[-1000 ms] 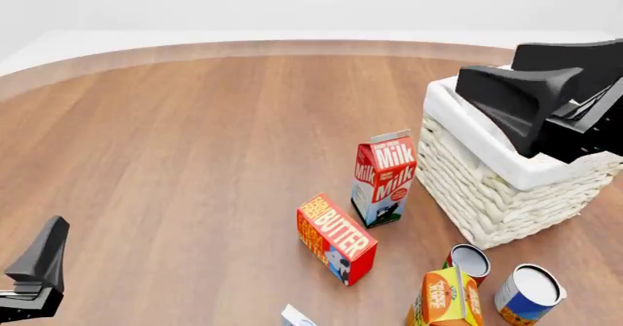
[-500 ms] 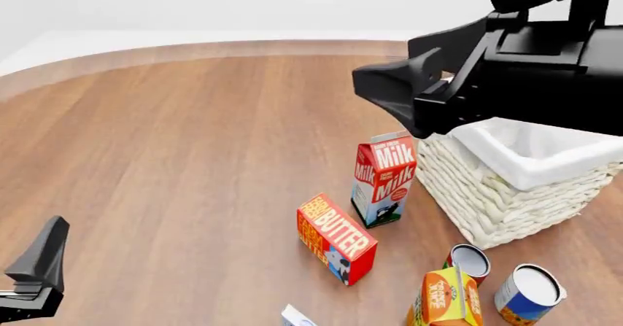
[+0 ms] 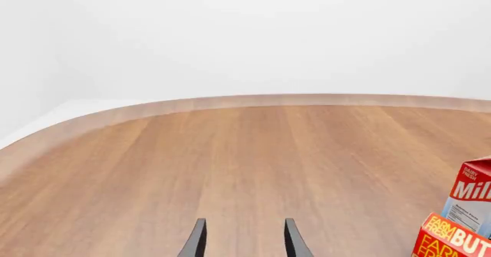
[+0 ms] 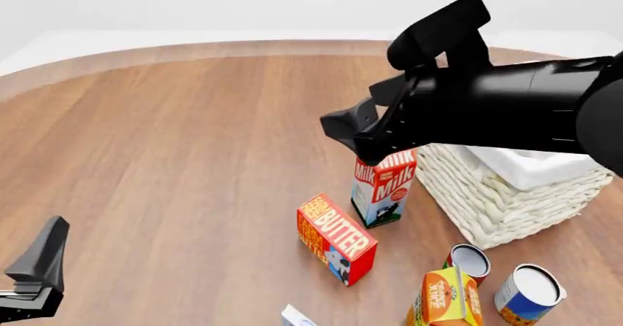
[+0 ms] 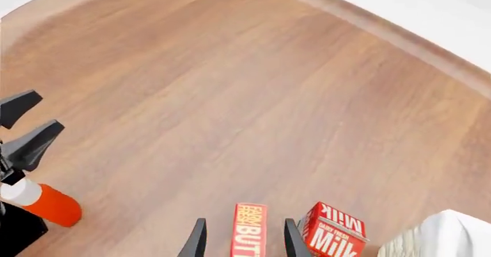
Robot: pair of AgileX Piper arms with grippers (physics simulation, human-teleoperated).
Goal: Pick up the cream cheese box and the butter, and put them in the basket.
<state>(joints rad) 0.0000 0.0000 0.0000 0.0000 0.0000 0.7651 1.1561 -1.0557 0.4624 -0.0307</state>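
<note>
Right tool [image 4: 355, 133] high over the bench [image 4: 175, 136], above the milk carton [image 4: 384, 187]; fingers apart with nothing between them, as its wrist camera shows, the two tips [image 5: 198, 241] framing the butter [image 5: 248, 231] far below.

Butter [image 4: 336, 237] lies flat on the bench, in front of and left of the milk carton, close beside it but not touching as far as can be judged; long axis runs diagonally, from far-left to near-right in the front view; lettering up.

Key relation: butter sits down and toward the near side from the right tool, a little left of it; in the right wrist view the box's long axis lies along the gap between the fingers, so the fingers look set to close across the short width; judgement only, height is still large.

Left tool [image 4: 34, 271] low at the near left edge, well apart from everything; fingers [image 3: 196, 241] parted, empty; butter [image 3: 452, 240] only at the edge of its view. Right arm clearly the nearer one.

Cream cheese box [image 4: 297, 316]: only a pale corner at the near edge of the front view, nearer than the butter; lie cannot be told.

Basket [image 4: 506, 195] right of the milk carton, partly hidden by the right arm; contents not visible.
</note>
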